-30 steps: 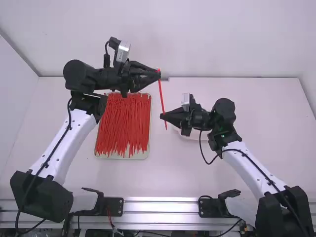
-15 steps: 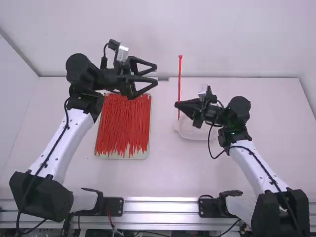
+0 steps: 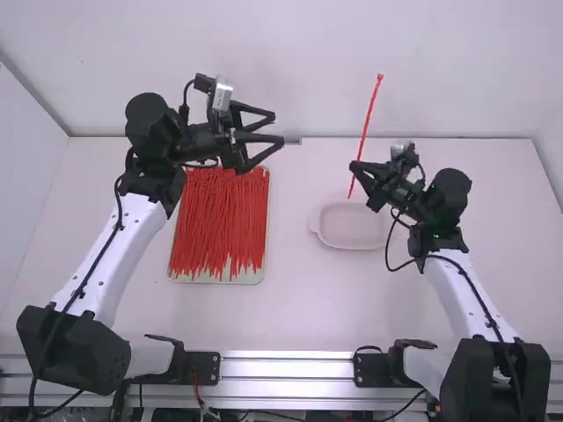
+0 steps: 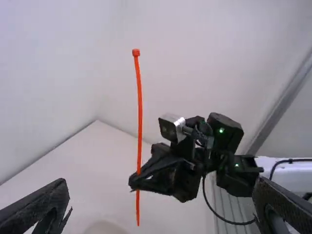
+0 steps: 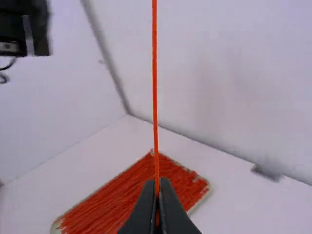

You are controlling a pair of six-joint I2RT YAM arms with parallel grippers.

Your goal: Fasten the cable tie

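Presently, the right gripper (image 3: 354,167) pinches the cable tie (image 3: 365,136) low on its strap, the two fingers pressed together on it; the tie stands nearly upright in the air, well off the right-hand side of the tray (image 3: 211,280); its long axis rises from the grip to the head (image 3: 379,77), with a short tail hanging below. The left gripper (image 3: 276,137) hangs over the tray's far edge, its fingers (image 4: 41,207) spread wide and holding nothing; it is well apart from the tie. Judged from this, fastening needs the tail fed into the head; that free end lies just below the right fingers, so the left gripper must cross from the tray to take it. A clear bowl (image 3: 352,226) lies beside the tray, below the tie.
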